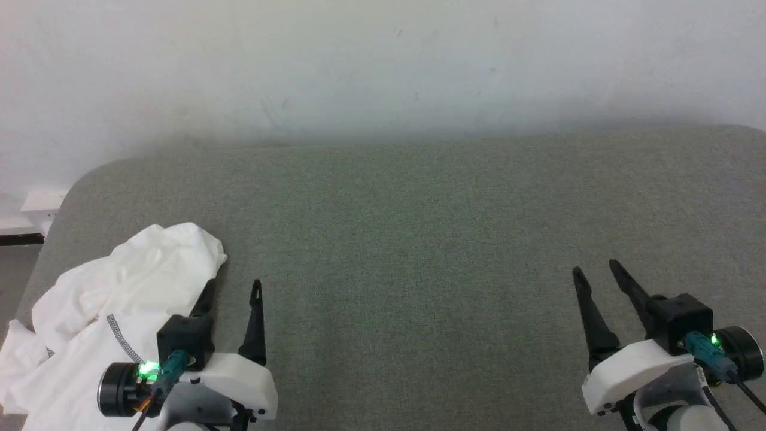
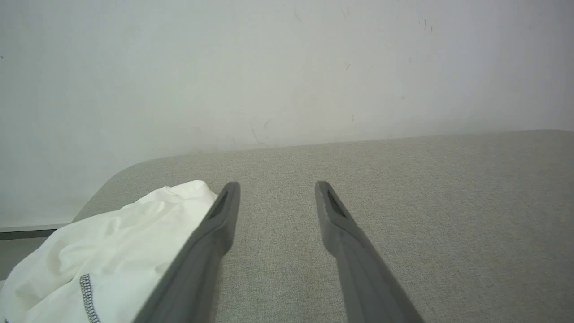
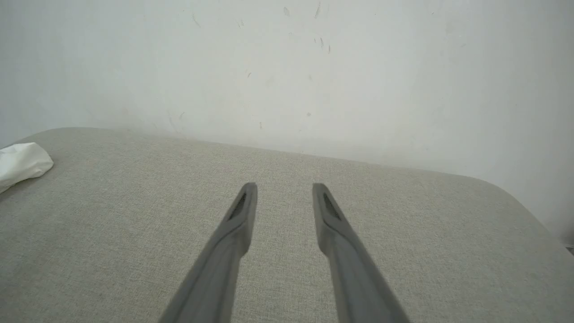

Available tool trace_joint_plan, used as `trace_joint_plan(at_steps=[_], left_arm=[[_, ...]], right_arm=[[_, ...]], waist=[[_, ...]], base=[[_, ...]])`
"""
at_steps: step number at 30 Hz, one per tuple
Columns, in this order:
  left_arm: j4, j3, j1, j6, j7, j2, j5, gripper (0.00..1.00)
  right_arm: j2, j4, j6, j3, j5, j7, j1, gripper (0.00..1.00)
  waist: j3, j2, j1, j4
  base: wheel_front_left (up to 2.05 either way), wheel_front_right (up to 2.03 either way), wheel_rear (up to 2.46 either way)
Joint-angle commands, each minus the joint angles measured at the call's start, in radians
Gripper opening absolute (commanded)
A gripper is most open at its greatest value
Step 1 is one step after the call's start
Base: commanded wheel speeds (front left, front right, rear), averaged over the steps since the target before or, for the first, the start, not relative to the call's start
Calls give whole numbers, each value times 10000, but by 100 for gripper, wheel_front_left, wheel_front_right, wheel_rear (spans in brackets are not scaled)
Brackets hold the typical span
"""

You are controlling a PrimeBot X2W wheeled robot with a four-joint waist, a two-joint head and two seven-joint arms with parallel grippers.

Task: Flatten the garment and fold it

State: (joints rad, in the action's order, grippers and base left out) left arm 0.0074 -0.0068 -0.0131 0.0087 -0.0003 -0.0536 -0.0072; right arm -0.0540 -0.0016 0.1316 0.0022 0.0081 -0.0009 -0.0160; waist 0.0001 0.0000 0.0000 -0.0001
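The garment (image 1: 119, 287) lies crumpled at the head view's lower left on the grey table (image 1: 419, 239). Just beside it, the left gripper (image 1: 233, 284) gapes wide, empty. At lower right, the right gripper (image 1: 596, 267) stands narrowly parted, empty.

Garment (image 1: 119, 281) at left edge of surface (image 1: 419, 239), left claw (image 1: 233, 284) beside it, perhaps touching, right claw (image 1: 595, 267) well apart

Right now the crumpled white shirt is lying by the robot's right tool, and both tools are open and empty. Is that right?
Not quite. The crumpled white shirt lies by the left tool, not the right tool; the head view shows it. Both tools are open and empty.
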Motion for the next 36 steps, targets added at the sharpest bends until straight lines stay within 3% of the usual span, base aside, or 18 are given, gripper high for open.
trace_joint_plan(at_steps=[1, 20, 36], left_arm=[[53, -46, 6, -19, -74, 1, -82, 100], [223, -236, 81, -38, -472, 6, -614, 100], [298, -174, 40, 19, -806, 10, -800, 100]], right_arm=[[3, 19, 0, -19, 63, -57, -17, 100], [8, 190, -2, -159, 313, -444, -93, 100], [13, 229, -3, -171, 460, -724, -205, 100]], waist=[[0, 0, 0, -1], [-21, 0, 0, 188], [-137, 0, 0, 1040]], base=[[0, 0, 0], [0, 0, 0], [0, 0, 0]])
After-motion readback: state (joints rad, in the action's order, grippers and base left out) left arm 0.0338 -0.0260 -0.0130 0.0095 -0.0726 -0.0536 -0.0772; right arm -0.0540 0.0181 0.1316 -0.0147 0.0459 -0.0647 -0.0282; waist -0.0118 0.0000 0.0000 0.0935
